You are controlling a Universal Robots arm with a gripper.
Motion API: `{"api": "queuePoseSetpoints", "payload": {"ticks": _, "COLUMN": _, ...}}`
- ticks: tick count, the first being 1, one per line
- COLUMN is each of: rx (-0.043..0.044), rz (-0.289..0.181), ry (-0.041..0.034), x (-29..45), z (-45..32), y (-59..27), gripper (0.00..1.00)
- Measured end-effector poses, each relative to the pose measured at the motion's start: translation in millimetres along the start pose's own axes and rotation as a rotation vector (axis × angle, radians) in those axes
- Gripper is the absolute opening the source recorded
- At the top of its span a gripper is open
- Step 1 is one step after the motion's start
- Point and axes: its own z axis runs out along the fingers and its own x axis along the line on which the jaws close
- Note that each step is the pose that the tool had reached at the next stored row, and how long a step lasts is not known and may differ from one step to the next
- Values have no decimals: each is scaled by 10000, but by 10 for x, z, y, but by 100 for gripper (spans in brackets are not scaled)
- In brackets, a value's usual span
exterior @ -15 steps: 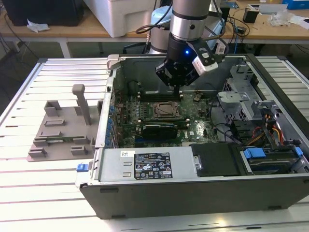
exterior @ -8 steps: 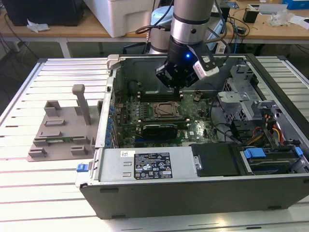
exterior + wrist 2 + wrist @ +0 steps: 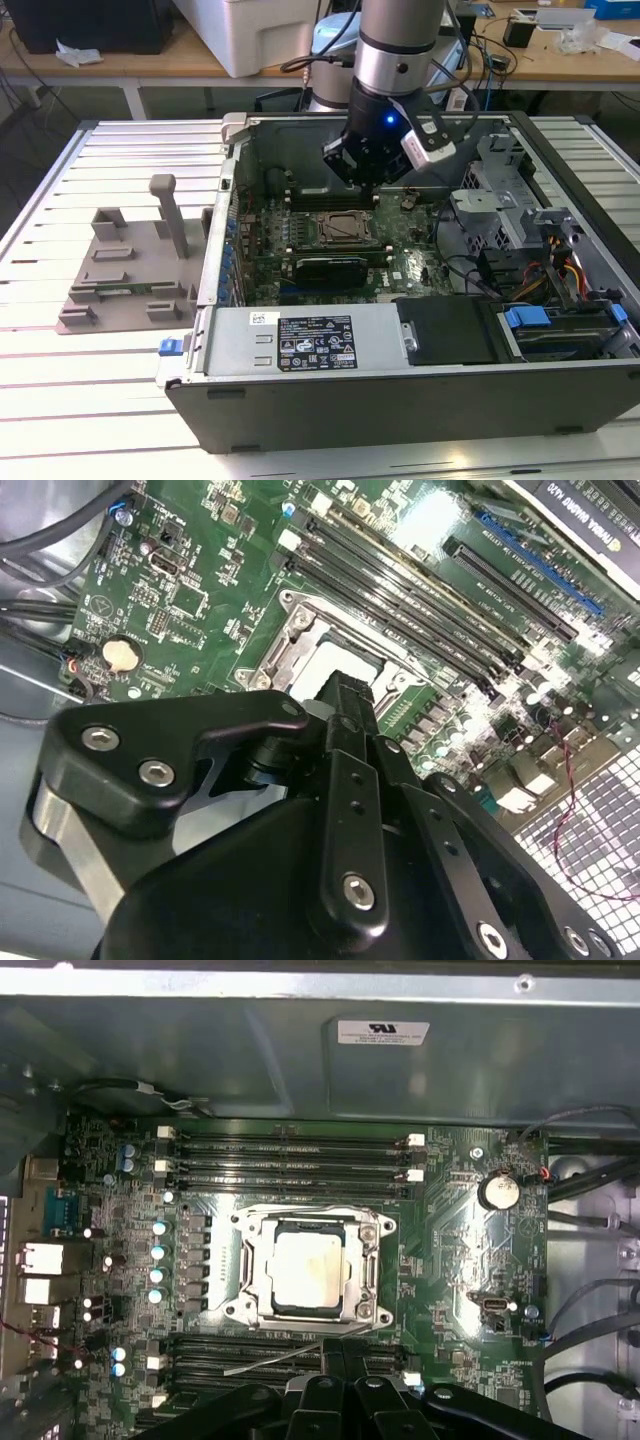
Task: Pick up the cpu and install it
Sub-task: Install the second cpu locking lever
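The cpu (image 3: 310, 1268), a pale silver square, lies flat inside the metal-framed socket (image 3: 243, 1265) on the green motherboard. It also shows as a bright patch (image 3: 335, 662) partly hidden behind my fingers in the second wrist view. My gripper (image 3: 366, 178) hangs inside the open computer case, a little above the board and just off the socket's edge. Its black fingers (image 3: 347, 705) stand pressed together with nothing between them; in the first wrist view the gripper (image 3: 336, 1358) is over the memory slots beside the socket.
Black memory slots (image 3: 290, 1155) flank the socket on both sides. A graphics card (image 3: 325, 268) and power supply (image 3: 300, 340) sit toward the case front. Cables and a drive cage (image 3: 500, 195) fill the exterior view's right. A grey fixture (image 3: 125, 275) with a post stands outside, on the left.
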Motion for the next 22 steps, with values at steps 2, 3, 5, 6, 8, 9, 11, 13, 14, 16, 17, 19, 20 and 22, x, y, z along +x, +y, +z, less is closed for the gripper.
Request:
{"api": "queuePoseSetpoints", "payload": {"ticks": 2, "rx": 0, "rz": 0, "ry": 0, "x": 1, "z": 0, "y": -20, "gripper": 11}}
{"api": "queuePoseSetpoints", "payload": {"ticks": 3, "rx": 0, "rz": 0, "ry": 0, "x": 1, "z": 0, "y": -25, "gripper": 11}}
{"api": "queuePoseSetpoints", "payload": {"ticks": 5, "rx": 1, "rz": 1, "ry": 0, "x": 1, "z": 0, "y": -41, "gripper": 11}}
{"api": "queuePoseSetpoints", "payload": {"ticks": 6, "rx": 0, "rz": 0, "ry": 0, "x": 2, "z": 1, "y": -49, "gripper": 11}}
{"api": "queuePoseSetpoints", "payload": {"ticks": 8, "rx": 0, "rz": 1, "ry": 0, "x": 2, "z": 1, "y": -61, "gripper": 11}}
{"api": "queuePoseSetpoints", "payload": {"ticks": 9, "rx": 0, "rz": 0, "ry": 0, "x": 2, "z": 1, "y": -66, "gripper": 11}}
{"api": "queuePoseSetpoints", "payload": {"ticks": 11, "rx": 1, "rz": 0, "ry": 1, "x": 2, "z": 2, "y": -76, "gripper": 11}}
{"api": "queuePoseSetpoints", "payload": {"ticks": 13, "rx": 0, "rz": -1, "ry": 0, "x": 3, "z": 5, "y": -92, "gripper": 11}}
{"api": "queuePoseSetpoints", "payload": {"ticks": 14, "rx": -3, "rz": -1, "ry": -1, "x": 3, "z": 6, "y": -101, "gripper": 11}}
{"api": "queuePoseSetpoints", "payload": {"ticks": 16, "rx": -118, "rz": -5, "ry": -4, "x": 11, "z": 10, "y": -107, "gripper": 11}}
{"api": "queuePoseSetpoints", "payload": {"ticks": 17, "rx": -256, "rz": -11, "ry": -8, "x": 13, "z": 10, "y": -106, "gripper": 11}}
{"api": "queuePoseSetpoints", "payload": {"ticks": 19, "rx": -725, "rz": -30, "ry": -23, "x": 13, "z": 10, "y": -107, "gripper": 11}}
{"api": "queuePoseSetpoints", "payload": {"ticks": 20, "rx": -912, "rz": -38, "ry": -29, "x": 13, "z": 10, "y": -107, "gripper": 11}}
{"api": "queuePoseSetpoints", "payload": {"ticks": 22, "rx": -1308, "rz": -55, "ry": -42, "x": 13, "z": 10, "y": -106, "gripper": 11}}
